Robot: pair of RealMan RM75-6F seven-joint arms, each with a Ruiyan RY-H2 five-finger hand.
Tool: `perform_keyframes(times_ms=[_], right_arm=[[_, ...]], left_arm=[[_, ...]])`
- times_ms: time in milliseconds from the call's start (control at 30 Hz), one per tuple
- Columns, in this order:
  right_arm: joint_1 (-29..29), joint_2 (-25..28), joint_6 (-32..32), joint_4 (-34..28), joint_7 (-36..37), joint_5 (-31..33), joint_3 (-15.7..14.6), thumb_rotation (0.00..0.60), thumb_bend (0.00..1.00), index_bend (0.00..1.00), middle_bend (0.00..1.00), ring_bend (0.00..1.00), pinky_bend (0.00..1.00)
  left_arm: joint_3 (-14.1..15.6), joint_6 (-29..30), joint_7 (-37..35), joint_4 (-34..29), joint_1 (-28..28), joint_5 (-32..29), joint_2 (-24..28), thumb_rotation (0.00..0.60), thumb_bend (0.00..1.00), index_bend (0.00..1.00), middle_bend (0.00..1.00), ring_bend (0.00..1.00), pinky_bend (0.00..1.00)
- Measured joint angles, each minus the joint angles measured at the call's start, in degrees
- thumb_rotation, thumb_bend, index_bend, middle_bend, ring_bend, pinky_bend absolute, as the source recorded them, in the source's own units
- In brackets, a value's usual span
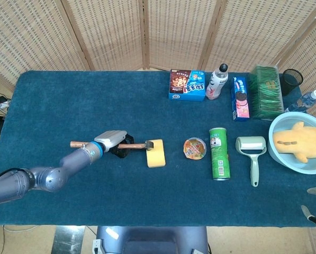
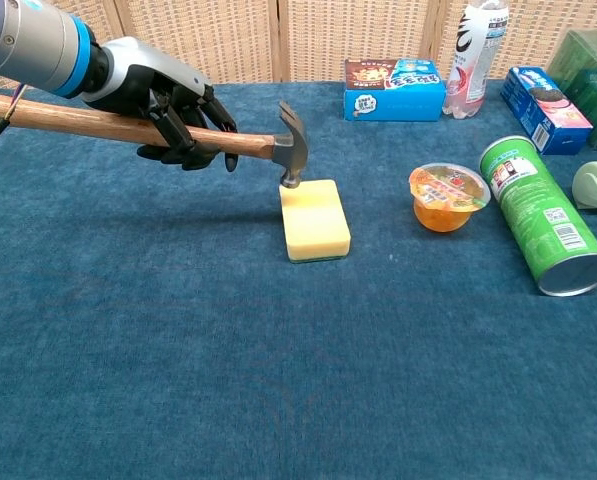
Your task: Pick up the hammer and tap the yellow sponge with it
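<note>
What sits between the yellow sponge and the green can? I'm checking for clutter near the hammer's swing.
Only the jelly cup stands between the yellow sponge and the lying green can; the rest is bare table. Both views show it.

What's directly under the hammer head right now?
The hammer head sits over the far left corner of the yellow sponge, held there by the left hand. The contact spot itself is covered by the head, so actual touch can't be confirmed.

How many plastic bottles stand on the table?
2: a white bottle at the back beside the blue snack box, and a clear bottle at the right edge, partly hidden.
</note>
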Motion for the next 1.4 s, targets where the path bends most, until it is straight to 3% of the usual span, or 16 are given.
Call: perform_keyframes(times_ms=[300,667,900,1067,1400], right_arm=[[-0.33,-0.2,-0.03,0.67,0.55,0.4,0.15,0.6,0.25,0.41,0.44,0.47,0.41],[-0.77,-0.45,0.12,1.45,1.36,0.7,0.27,0.6,0.25,0.41,0.44,0.47,0.41],[-1.25,-0.46,0.76,1.42,1.59,0.68,0.35,0.6,0.25,0.41,0.44,0.47,0.4],[-1.21,-0.6,0.62,1.41,1.45,0.57,0.35,0.6,0.25,0.41,0.44,0.47,0.4],[-0.79,-0.72,0.37,1.09,0.85,0.37,0.67,0.6,0.25,0.41,0.44,0.48,0.4]], left_arm=[[0.46,0.24,-3.02,0.23,-0.47,-0.06,-0.97,0.6,0.63,0.64,0.74,0.7,0.79],[6.42,-1.55,-4.42,5.09,-5.85,-4.68,-6.02,0.6,0.64,0.64,0.74,0.7,0.79],[2.47,6.88,-6.91,1.77,-3.01,-2.19,-4.89,0.6,0.63,0.64,0.74,0.7,0.79],[-1.56,13.76,-10.2,-2.32,2.49,2.99,-3.47,0.6,0.62,0.64,0.74,0.7,0.79],[-7.43,15.88,-22.42,-4.65,13.98,17.01,-3.22,0.6,0.62,0.64,0.74,0.7,0.79]])
